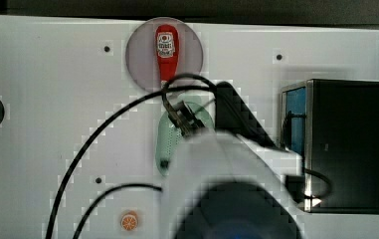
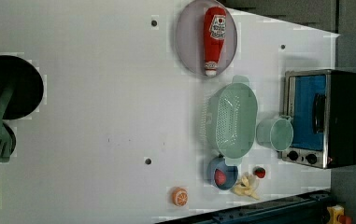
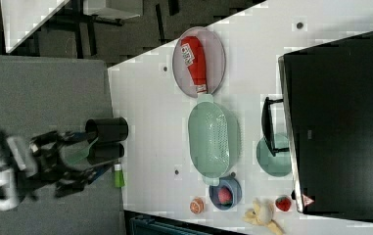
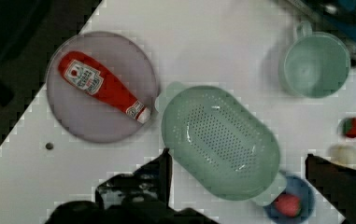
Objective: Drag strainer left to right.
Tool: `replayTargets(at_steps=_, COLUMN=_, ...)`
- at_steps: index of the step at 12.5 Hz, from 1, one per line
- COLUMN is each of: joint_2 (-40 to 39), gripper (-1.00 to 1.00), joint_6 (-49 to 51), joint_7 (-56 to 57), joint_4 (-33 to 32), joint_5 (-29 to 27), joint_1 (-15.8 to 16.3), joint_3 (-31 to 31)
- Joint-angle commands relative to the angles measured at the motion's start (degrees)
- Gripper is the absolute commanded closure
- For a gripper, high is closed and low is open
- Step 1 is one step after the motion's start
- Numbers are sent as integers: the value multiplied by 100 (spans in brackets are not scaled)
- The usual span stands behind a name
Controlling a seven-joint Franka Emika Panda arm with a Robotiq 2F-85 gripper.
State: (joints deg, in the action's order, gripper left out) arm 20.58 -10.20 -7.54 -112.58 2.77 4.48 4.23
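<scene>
A: Our jaws stand wide open, holding nothing, above the strainer.

B: It sits on the bench, between the plate and the small bowl. We judge we're approaching; next, lower onto its rim.

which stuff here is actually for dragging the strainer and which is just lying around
For the job:
- strainer, pale green, perforated
- gripper, fingers open on either side of the strainer, not touching it

Just lying about:
- ketchup bottle on the round plate
- green cup
- toaster oven
- blue bowl
- orange slice
- black pot
</scene>
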Motion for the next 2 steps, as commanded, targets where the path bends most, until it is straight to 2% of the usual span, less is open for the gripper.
replayTargets(at_steps=1, joint_2=-356, gripper=-100, joint_6=374, joint_7=1104, joint_4=122, joint_5=-63, joint_1=6, joint_3=154)
replayTargets(at_steps=2, joint_2=-371, gripper=-100, joint_6=416, joint_7=1121, joint_4=196, joint_5=-57, joint_1=5, joint_3=155)
